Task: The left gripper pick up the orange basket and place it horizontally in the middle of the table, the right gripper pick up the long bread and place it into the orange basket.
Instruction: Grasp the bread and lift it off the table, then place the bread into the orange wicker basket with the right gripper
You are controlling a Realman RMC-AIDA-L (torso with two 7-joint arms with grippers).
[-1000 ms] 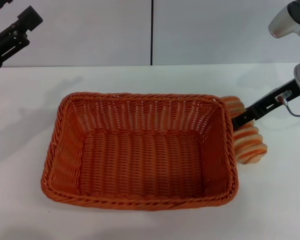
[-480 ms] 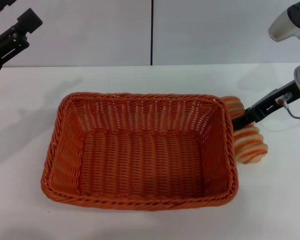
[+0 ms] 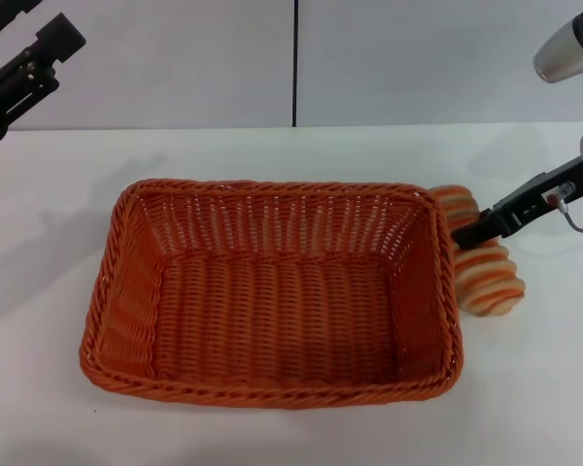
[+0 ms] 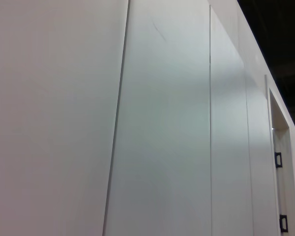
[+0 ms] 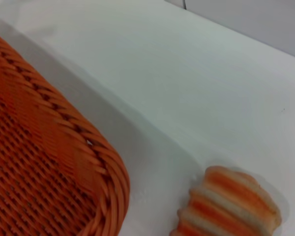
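Note:
The orange basket [image 3: 284, 188] lies lengthwise on the middle of the white table [image 3: 549, 393]; nothing is inside it. The long bread [image 3: 493, 279], beige with orange stripes, lies on the table against the basket's right end. My right gripper [image 3: 464, 236] reaches in from the right and crosses over the bread's upper half, its tip at the basket's right rim. In the right wrist view the bread [image 5: 232, 204] rests on the table beside the basket's corner [image 5: 54, 162]. My left gripper [image 3: 39, 27] hangs open high at the far left, away from the basket.
A pale wall with a dark vertical seam [image 3: 294, 63] stands behind the table. The left wrist view shows only wall panels [image 4: 162, 123]. Bare tabletop lies left of and in front of the basket.
My right arm has shifted slightly to the right and the bread has nudged a little right with it. The left gripper has barely moved. The basket has stayed put.

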